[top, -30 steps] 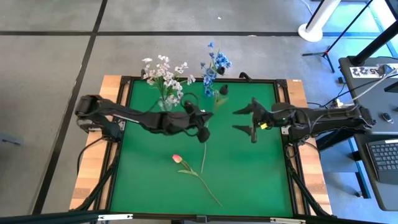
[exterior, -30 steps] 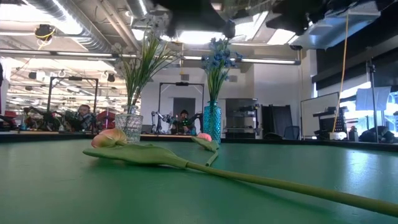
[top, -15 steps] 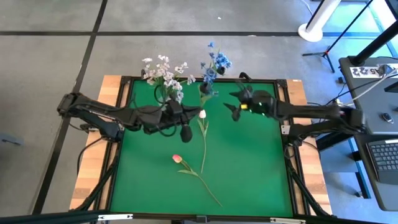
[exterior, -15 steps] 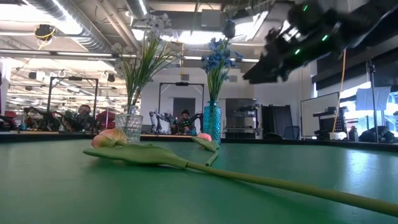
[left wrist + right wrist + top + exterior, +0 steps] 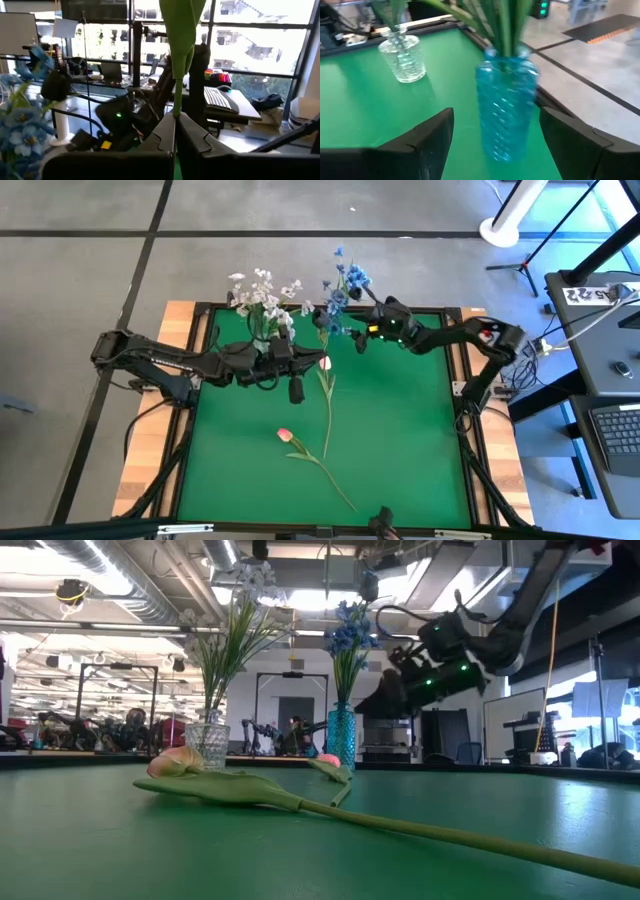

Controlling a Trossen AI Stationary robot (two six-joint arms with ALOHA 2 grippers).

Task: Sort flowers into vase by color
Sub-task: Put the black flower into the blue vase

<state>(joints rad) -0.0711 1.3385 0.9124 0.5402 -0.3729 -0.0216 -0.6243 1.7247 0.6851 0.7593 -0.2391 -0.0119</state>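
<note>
since the earlier frame the right gripper (image 5: 357,338) has swung to the back edge, its fingers spread wide either side of the ribbed blue glass vase (image 5: 507,109) of blue blossoms (image 5: 345,283). the left gripper (image 5: 309,362) pinches the green stem of a tulip (image 5: 325,363) held above the green felt mat (image 5: 400,440); only its wrist view shows the stem clamped. a pink tulip (image 5: 285,435) lies nearer the front. white sprays (image 5: 262,292) stand in a clear faceted glass vase (image 5: 403,59).
</note>
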